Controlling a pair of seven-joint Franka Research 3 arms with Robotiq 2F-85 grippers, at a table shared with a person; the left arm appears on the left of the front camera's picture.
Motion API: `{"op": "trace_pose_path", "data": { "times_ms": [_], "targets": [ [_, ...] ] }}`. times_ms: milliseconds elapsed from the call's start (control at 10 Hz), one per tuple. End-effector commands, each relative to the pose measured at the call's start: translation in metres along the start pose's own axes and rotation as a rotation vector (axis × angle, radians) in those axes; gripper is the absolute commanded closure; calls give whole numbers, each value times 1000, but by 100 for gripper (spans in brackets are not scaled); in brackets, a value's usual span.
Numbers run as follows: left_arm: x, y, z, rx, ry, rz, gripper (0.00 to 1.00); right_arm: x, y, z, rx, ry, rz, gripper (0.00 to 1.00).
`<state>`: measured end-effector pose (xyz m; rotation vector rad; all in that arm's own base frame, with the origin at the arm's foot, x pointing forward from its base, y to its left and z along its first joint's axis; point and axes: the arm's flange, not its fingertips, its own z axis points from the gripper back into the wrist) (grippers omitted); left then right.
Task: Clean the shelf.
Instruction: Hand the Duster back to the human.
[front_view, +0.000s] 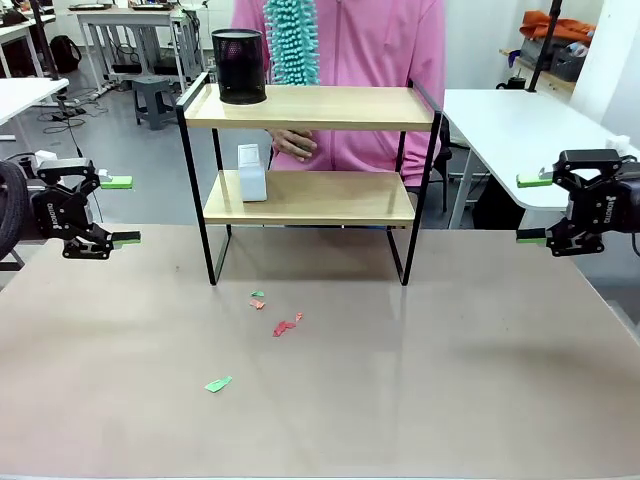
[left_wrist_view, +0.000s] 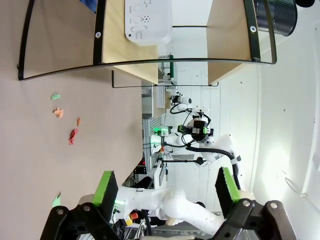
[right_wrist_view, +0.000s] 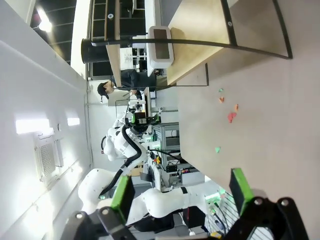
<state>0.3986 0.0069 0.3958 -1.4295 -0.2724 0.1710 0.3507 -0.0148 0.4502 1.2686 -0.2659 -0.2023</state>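
My left gripper (front_view: 118, 211) hung spread wide and empty above the table near its left edge, and my right gripper (front_view: 532, 210) hung the same way near the right edge, both well apart from everything. The shelf (front_view: 310, 195) stood at the middle of the table's far edge. On its top board, at the left end, sat a black mesh cup (front_view: 239, 66); on the lower board, towards the left, stood a small white clock (front_view: 251, 172). Behind the shelf a person in pink held a teal duster (front_view: 292, 40) above the top board. Red and green paper scraps (front_view: 283, 326) lay on the table in front of the shelf, left of the middle.
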Motion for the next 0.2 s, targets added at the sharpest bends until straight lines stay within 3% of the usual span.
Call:
{"op": "trace_pose_path", "data": {
  "times_ms": [0, 100],
  "targets": [
    [-3, -2, 2, -2, -4, 5, 0, 0, -2, 3, 13, 7, 15, 0],
    [-3, -2, 2, -2, -4, 5, 0, 0, -2, 3, 13, 7, 15, 0]
  ]
}}
